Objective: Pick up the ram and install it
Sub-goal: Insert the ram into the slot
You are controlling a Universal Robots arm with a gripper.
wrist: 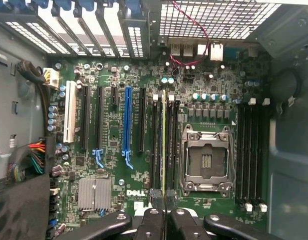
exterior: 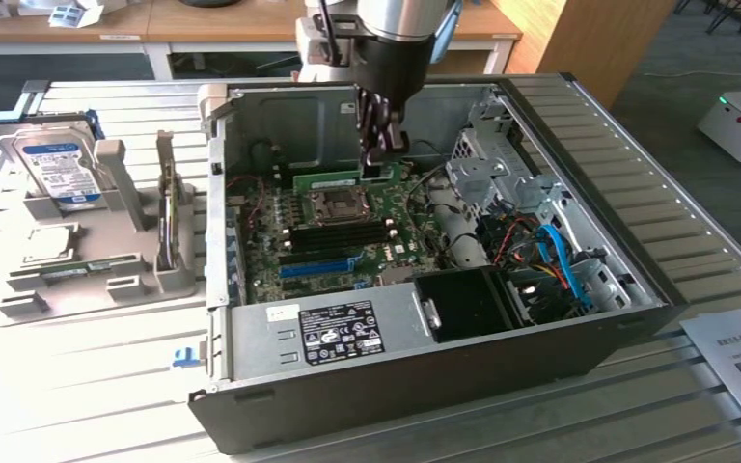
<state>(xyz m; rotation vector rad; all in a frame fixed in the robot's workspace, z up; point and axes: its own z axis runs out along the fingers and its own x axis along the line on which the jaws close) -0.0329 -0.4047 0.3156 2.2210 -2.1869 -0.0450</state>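
Observation:
The ram is a thin green stick, held level over the motherboard inside the open computer case. My gripper reaches down from above and is shut on it. In the wrist view the ram shows edge-on as a narrow green-yellow strip between my black fingers. It lies in line with the black memory slots beside the CPU socket. I cannot tell whether it touches a slot.
A grey holder rack on the exterior view's left carries a silver hard drive. Case walls, a drive cage and cables surround the board. A long blue slot and more memory slots flank the socket.

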